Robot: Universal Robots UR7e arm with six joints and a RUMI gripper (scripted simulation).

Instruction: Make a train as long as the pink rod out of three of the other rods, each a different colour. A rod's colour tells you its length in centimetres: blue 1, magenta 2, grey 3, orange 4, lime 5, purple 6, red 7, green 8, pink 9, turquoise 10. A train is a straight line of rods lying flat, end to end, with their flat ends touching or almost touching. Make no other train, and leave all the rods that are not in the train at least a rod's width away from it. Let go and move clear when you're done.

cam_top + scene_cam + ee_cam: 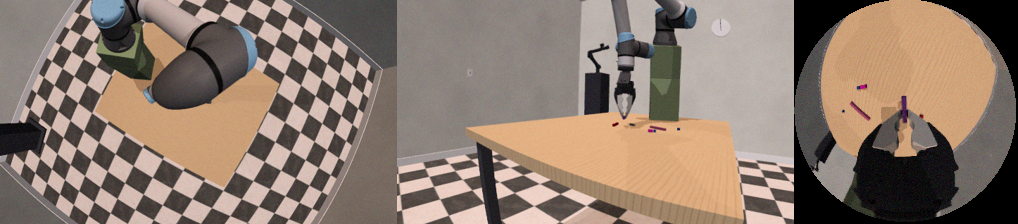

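My gripper is shut on the purple rod, held above the table, its long end pointing out past the fingertips in the wrist view. The magenta rod and a blue rod lie end to end, touching or almost touching. The pink rod lies near them. Another small blue rod lies apart. A red rod is partly hidden by the gripper in the wrist view. A dark grey rod lies below and right of the gripper.
The arm hides the rods in the top view. The wooden table bears the rods. The green pedestal of the arm stands at its back edge. A dark stand is behind the table.
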